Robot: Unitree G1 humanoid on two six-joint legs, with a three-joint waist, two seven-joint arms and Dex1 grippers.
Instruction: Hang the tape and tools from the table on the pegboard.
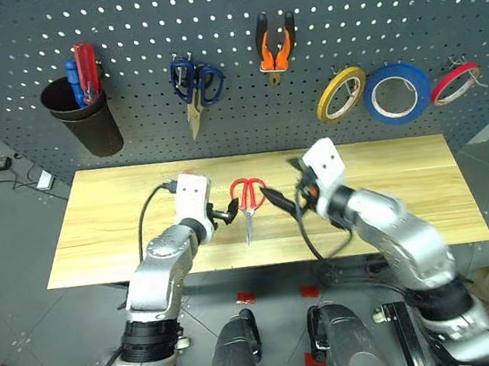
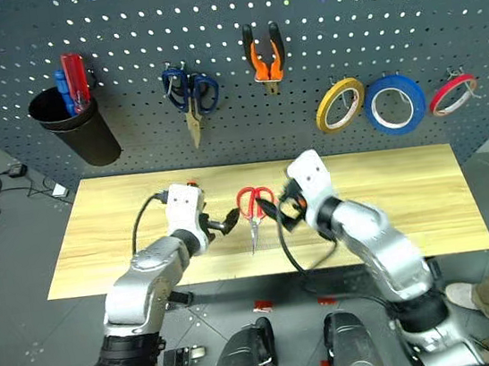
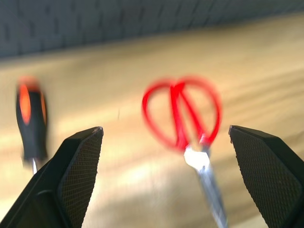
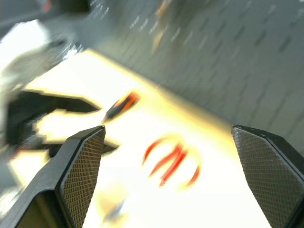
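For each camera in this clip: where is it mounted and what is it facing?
Head pair: looks down on table, pegboard, both arms.
Left wrist: along the open left claw at red scissors and screwdriver.
Right wrist: along the open right claw at the scissors.
Shared: scissors in all.

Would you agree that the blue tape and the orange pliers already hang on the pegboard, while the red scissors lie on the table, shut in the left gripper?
Not quite: the red scissors lie free on the table, between the open left gripper and right gripper, as the left wrist view shows. The blue tape and orange pliers do hang on the pegboard.
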